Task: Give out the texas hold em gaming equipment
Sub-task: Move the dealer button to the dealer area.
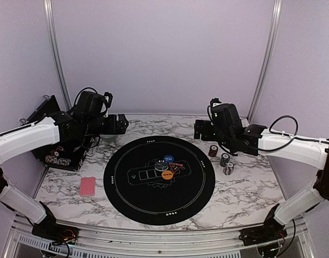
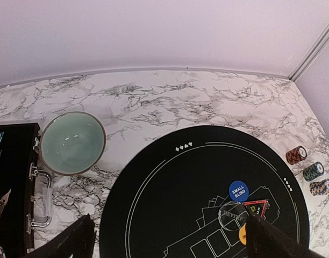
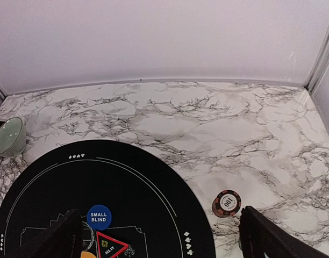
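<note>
Marble table (image 1: 240, 196) carries black mat (image 1: 133, 194), chips (image 1: 224, 159), card (image 1: 87, 186), bowl (image 2: 72, 142), case (image 2: 14, 161).

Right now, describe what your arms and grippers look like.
The left arm and right arm have white link shells with black joints and boxy black wrists. The left gripper and right gripper are black with wedge fingers. Black cables loop by each wrist; a green light glows on the right one.
</note>
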`<state>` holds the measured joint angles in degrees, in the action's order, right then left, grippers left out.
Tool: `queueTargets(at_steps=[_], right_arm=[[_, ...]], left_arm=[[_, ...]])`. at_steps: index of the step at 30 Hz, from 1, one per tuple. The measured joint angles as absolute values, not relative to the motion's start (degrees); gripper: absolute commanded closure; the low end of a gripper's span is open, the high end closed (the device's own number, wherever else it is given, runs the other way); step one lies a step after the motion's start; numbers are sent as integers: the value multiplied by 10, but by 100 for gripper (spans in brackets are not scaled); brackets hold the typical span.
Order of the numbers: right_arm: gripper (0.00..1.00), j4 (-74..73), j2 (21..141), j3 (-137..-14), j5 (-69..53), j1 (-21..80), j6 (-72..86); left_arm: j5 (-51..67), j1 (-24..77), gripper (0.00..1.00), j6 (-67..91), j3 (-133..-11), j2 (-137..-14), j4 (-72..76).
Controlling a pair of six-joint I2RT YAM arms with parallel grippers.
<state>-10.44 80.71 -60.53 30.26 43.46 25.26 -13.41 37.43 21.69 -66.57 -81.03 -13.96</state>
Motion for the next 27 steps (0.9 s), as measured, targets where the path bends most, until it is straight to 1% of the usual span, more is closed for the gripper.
queueTargets(at_steps=[5,11,18,27], right_arm=[[2,-104,804,-606,306,435,249],[2,-106,791,-606,308,435,239],[2,-107,769,-606,307,435,212],[2,-108,761,-605,300,435,195]], left_arm=[[-131,374,1,220,-666,-811,-140],[-92,374,1,210,-683,-826,-152],[-53,384,1,208,-704,-882,-161],[-37,422,1,215,-723,-952,-173]])
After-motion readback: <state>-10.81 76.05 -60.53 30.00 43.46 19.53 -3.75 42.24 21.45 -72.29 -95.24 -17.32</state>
